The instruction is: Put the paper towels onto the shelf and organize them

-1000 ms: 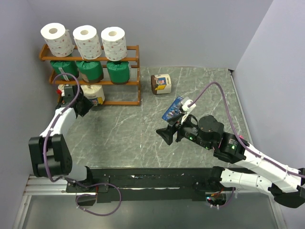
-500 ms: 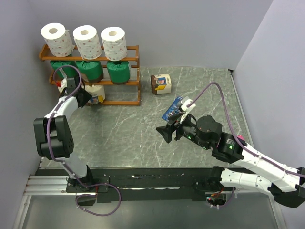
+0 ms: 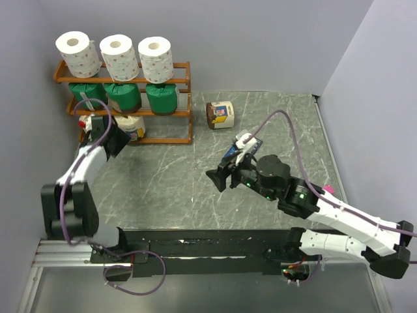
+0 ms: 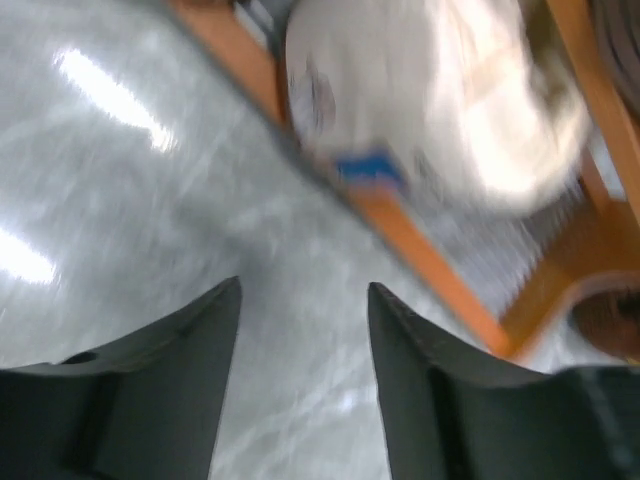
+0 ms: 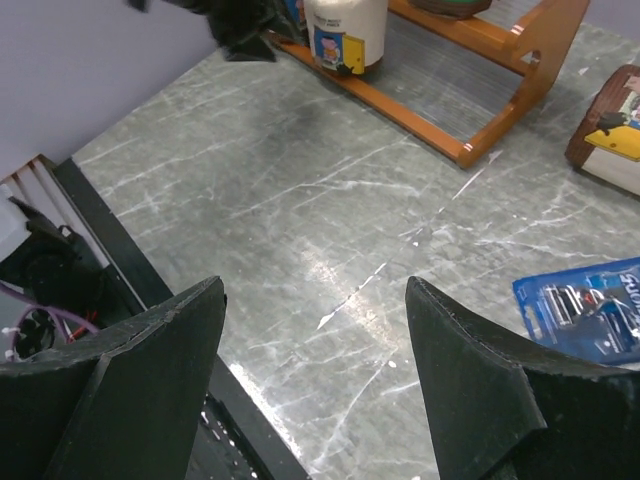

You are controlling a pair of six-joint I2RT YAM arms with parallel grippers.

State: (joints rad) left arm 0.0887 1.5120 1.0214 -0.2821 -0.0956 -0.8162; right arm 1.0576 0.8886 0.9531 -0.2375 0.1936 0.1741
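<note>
The shelf [image 3: 176,81] stands at the far left. Three white rolls [image 3: 118,55] stand on its top tier and three green rolls [image 3: 124,96] on the middle tier. One cream roll [image 3: 132,126] stands on the bottom tier, also seen blurred in the left wrist view [image 4: 430,110] and in the right wrist view [image 5: 345,30]. A cream-and-brown roll [image 3: 220,113] lies on the table right of the shelf [image 5: 612,130]. My left gripper [image 3: 116,140] [image 4: 303,290] is open and empty just in front of the bottom tier. My right gripper [image 3: 218,177] [image 5: 313,285] is open and empty over mid-table.
A flat dark-blue packet [image 3: 233,151] [image 5: 585,320] lies beside my right wrist. A small pink item [image 3: 328,189] lies behind the right arm. Grey walls close the left, back and right sides. The black base rail [image 3: 195,241] runs along the near edge.
My right gripper has moved left and a little farther back. My left gripper went in toward the bottom tier and has drawn back slightly; its view is motion-blurred.
</note>
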